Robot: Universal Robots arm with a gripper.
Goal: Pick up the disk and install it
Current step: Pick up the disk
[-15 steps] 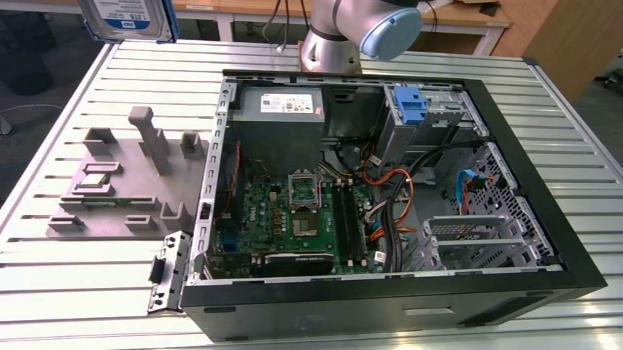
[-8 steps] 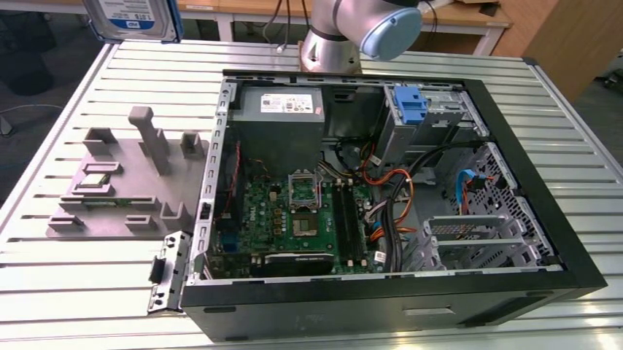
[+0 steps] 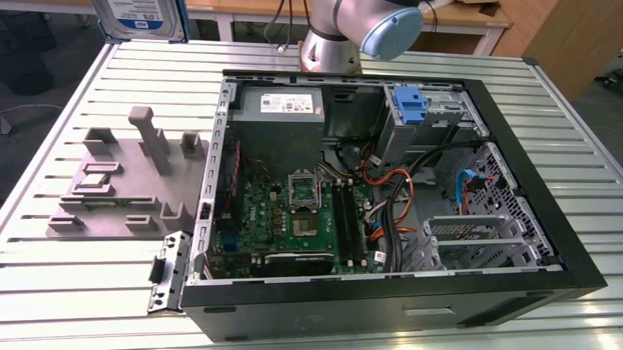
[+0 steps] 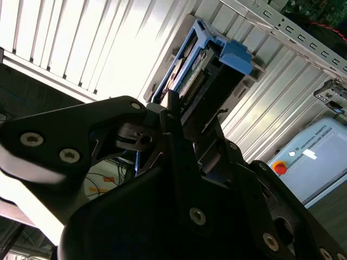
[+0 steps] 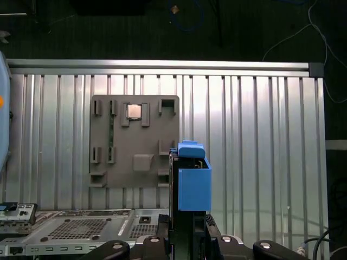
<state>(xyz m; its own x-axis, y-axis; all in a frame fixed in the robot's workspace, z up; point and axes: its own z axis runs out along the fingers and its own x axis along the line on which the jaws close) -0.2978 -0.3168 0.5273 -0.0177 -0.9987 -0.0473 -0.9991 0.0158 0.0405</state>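
Observation:
The disk (image 3: 138, 17), a silver drive with a white-and-blue label in a blue carrier, hangs in the air over the table's far corner at the exterior view's left. In both wrist views it stands edge-on as a blue strip (image 5: 193, 181) (image 4: 191, 69). My gripper (image 4: 193, 118) (image 5: 187, 234) is shut on the disk, its black fingers (image 4: 172, 111) clamping the carrier's upper end. Below the held disk lie the grey fixture plate (image 5: 135, 141) and the slatted table.
The open computer case (image 3: 506, 168) lies on the slatted metal table (image 3: 87, 292). Its metal drive cage (image 3: 443, 102) carries an upright blue bracket (image 3: 413, 106). A grey fixture (image 3: 127, 182) holding a chip (image 3: 95, 179) sits beside the case. The arm's base (image 3: 329, 51) stands behind.

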